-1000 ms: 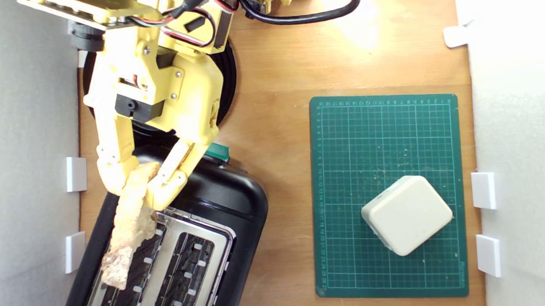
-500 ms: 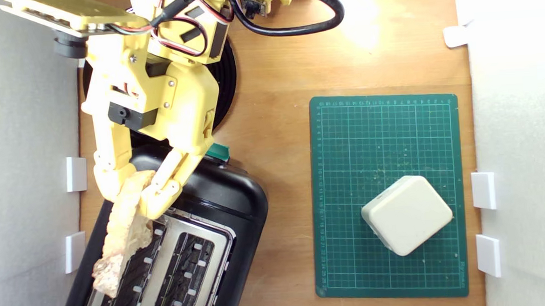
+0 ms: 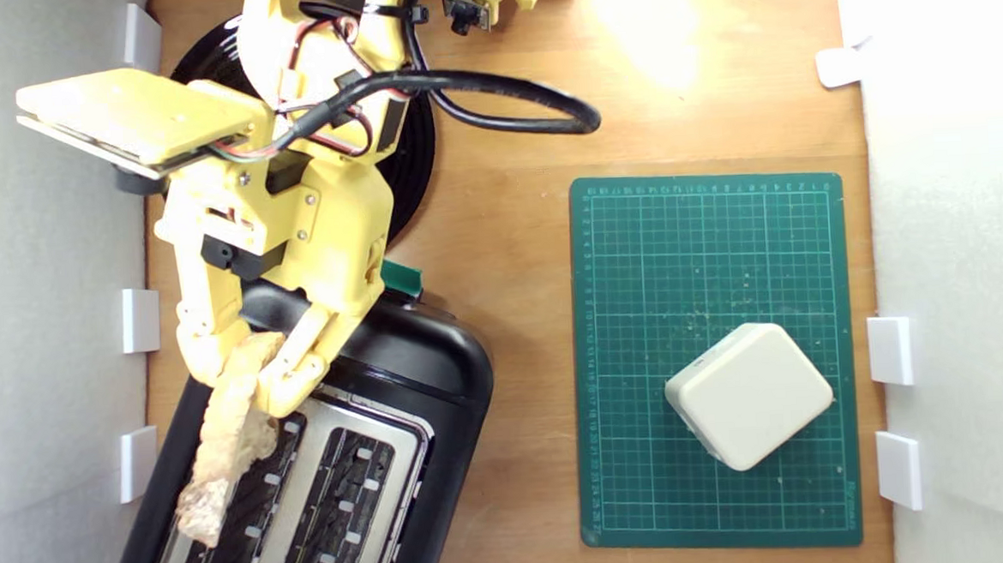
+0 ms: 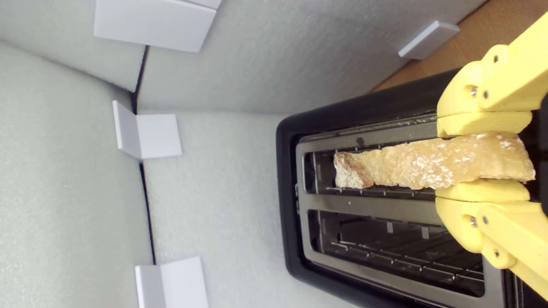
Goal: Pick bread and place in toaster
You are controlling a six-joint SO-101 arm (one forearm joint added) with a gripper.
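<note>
In the exterior view we see the yellow 3D-printed gripper (image 3: pixel 244 372) clamped on a thin, pale, holey half-slice of rustic bread (image 3: pixel 222 442), its two fingers pressing the slice from either side near one end. The bread hangs edge-on from the fingers and stretches toward the lower edge of the picture, over the large black plastic two-slot toaster (image 3: pixel 403 364) with its silver metal top plate. The free end of the bread lies over the slot nearer the exterior view's left; from here we cannot tell whether it has entered that slot. A teal-green lever (image 3: pixel 403 278) shows at the toaster's end, just beside the gripper body. Behind the arm lies a round glossy black plate (image 3: pixel 413 149), partly covered by the arm. Well apart, toward the exterior view's right, a dark green gridded cutting mat (image 3: pixel 706 245) lies on the wooden table (image 3: pixel 507 230), and a cream-white rounded square block (image 3: pixel 748 395) sits on the mat's lower part. White foam walls (image 3: pixel 50 339) with small white brackets close in the table.

In the wrist view we see the gripper (image 4: pixel 481 154) with its yellow fingers (image 4: pixel 479 124) closed narrowly on the bread (image 4: pixel 419 164), one finger against each flat face. The slice points away from the camera along the slot that lies next to the foam wall (image 4: pixel 214 192), its crusty tip above that slot's opening. The toaster (image 4: pixel 287 171) shows both slots open, and the second slot holds only its wire guides.
</note>
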